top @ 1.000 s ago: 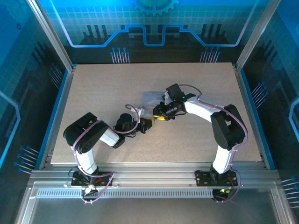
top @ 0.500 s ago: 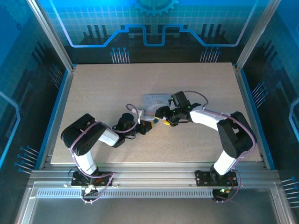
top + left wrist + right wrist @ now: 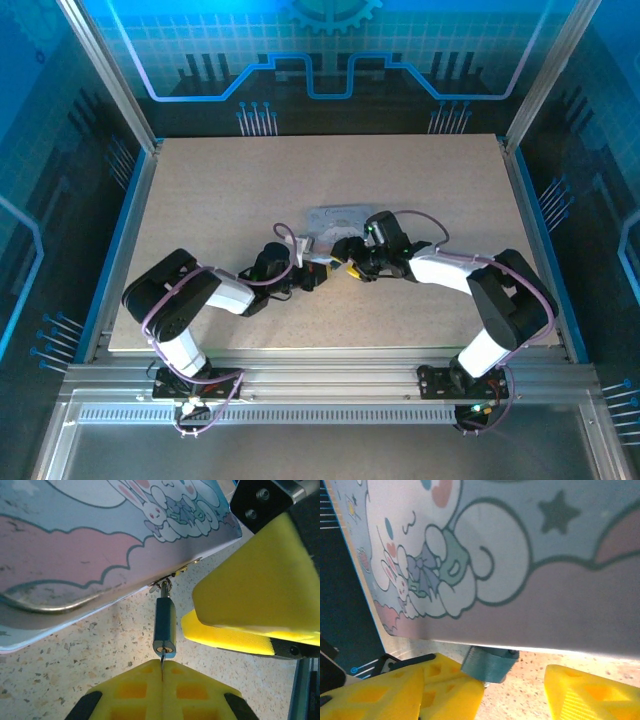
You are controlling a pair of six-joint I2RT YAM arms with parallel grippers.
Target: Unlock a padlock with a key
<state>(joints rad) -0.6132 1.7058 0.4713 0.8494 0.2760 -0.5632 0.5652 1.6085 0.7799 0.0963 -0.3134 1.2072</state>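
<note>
The small blue padlock [image 3: 165, 624] hangs by its shackle from the hasp of the lavender cartoon tin [image 3: 75, 560]. My left gripper [image 3: 162, 672] is shut on the thin grey key [image 3: 162, 661], and the key's tip sits in the keyhole at the padlock's bottom. My right gripper [image 3: 485, 676] is open. Its yellow fingers [image 3: 250, 585] hover just right of the padlock, apart from it. In the right wrist view the padlock [image 3: 487, 664] peeks out under the tin's edge [image 3: 520, 605]. In the top view the left gripper [image 3: 320, 270] and right gripper [image 3: 350, 268] meet below the tin [image 3: 338, 215].
The speckled tabletop [image 3: 220, 190] stretches wide on all sides of the tin. Metal frame rails [image 3: 300, 375] and blue walls border it. Both arms lie low across the near half, their wrists almost touching.
The right arm has shifted a little toward the near edge, keeping its gripper beside the padlock. The left gripper has barely moved.
</note>
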